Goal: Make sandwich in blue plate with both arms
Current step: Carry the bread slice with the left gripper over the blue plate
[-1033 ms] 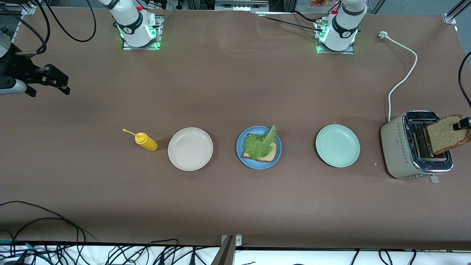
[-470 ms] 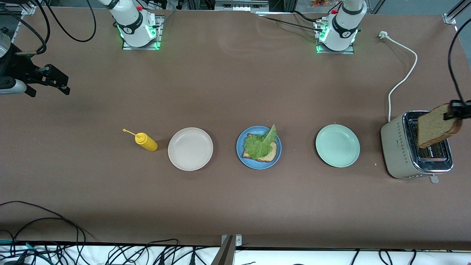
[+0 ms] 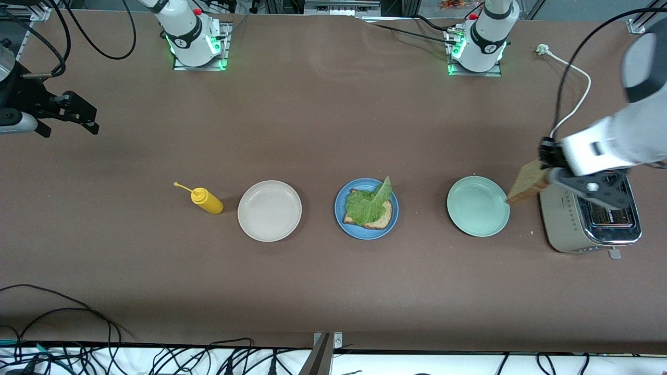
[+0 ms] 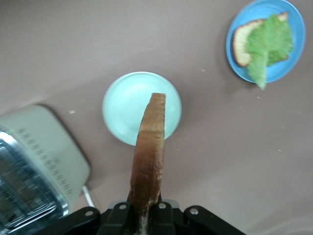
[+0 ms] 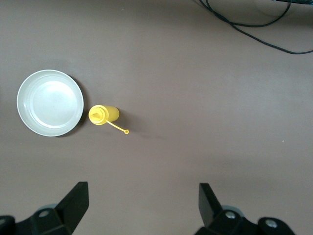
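While our left gripper [image 3: 544, 169] hangs in the air between the toaster [image 3: 589, 221] and the pale mint-green plate [image 3: 478, 206], it is clamped on a slice of brown bread [image 3: 526, 182], held on edge with its crust toward the wrist camera. In our left wrist view the bread slice [image 4: 149, 152] rises straight from between the fingers, and the mint-green plate [image 4: 122, 105] lies beneath its tip.

We see the blue plate [image 3: 341, 221] in the middle of the row of three plates, carrying one bread slice [image 3: 383, 220] with a ruffled lettuce leaf [image 3: 367, 203] spread on top; no second slice covers it yet. The off-white plate [image 3: 269, 210] sits beside it toward our right arm's end of the table, and a yellow squeeze bottle [image 3: 207, 201] stands upright just beside that plate, nozzle pointing away from it.

Our right gripper [image 3: 78, 114] waits over bare table at the right arm's end, its fingers [image 5: 73, 203] spread wide with nothing between them.
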